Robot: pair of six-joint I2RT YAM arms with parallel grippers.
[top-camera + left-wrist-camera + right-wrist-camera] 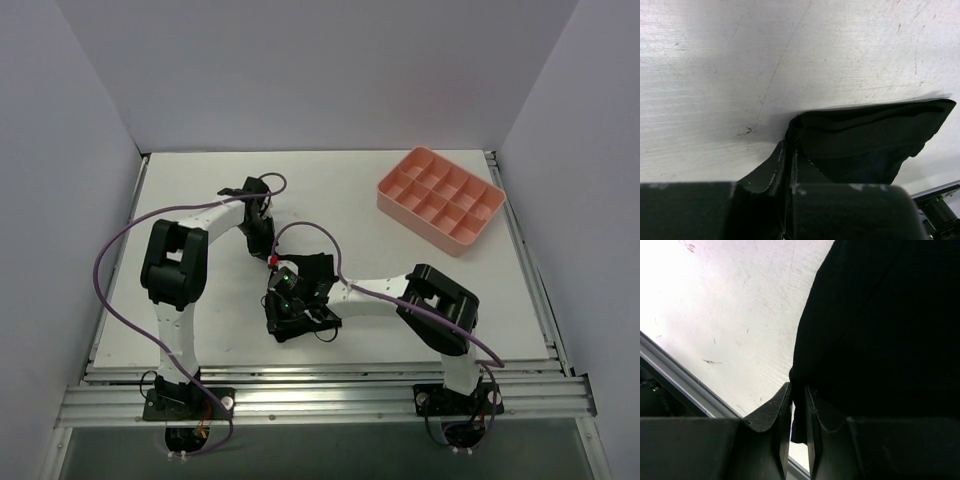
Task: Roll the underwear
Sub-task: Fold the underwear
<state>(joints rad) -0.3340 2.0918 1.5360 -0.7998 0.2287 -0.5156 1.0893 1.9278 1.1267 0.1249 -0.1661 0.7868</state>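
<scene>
The underwear (318, 270) is a plain black fabric piece near the middle of the table, held between both arms. In the left wrist view the underwear (865, 142) stretches to the right as a folded band, and my left gripper (790, 147) is shut on its near left corner. From above, the left gripper (268, 254) sits at the garment's far left end. My right gripper (799, 392) is shut on an edge of the underwear (880, 330), which fills the upper right of that view. In the top view the right gripper (288, 320) is at the garment's near side.
A pink compartment tray (440, 198) stands at the back right of the white table (400, 330). The metal rail of the table's near edge (685, 385) runs close by the near side of the right gripper. Purple cables loop around both arms.
</scene>
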